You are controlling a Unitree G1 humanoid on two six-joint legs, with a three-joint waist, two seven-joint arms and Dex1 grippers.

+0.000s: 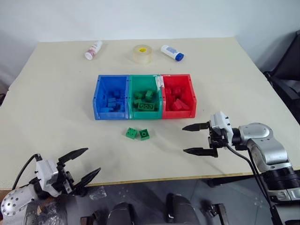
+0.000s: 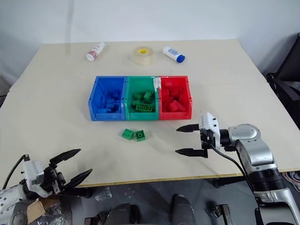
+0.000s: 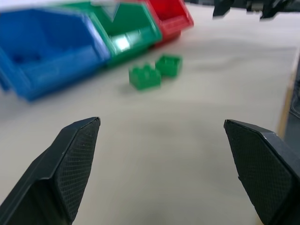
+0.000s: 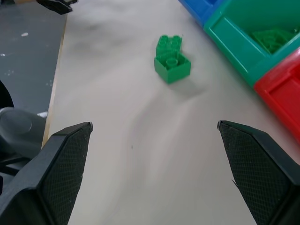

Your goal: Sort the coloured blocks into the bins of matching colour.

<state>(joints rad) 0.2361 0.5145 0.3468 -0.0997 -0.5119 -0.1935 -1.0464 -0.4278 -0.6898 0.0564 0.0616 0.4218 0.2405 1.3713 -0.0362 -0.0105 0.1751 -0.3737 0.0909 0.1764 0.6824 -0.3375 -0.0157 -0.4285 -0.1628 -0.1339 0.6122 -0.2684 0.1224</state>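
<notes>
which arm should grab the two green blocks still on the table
Probably the right. The right gripper hangs open over the table, level with the green blocks. The left gripper, also open, sits back at the table's near edge, farther off.

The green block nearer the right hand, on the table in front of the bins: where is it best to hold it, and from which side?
Probably from above, by two opposite flat side walls of the right green block. It sits studs up on the table, so the sides are smooth. The other green block stands close on its left, perhaps touching, so fingers fit better on its near and far walls. The right hand is open and empty.
</notes>
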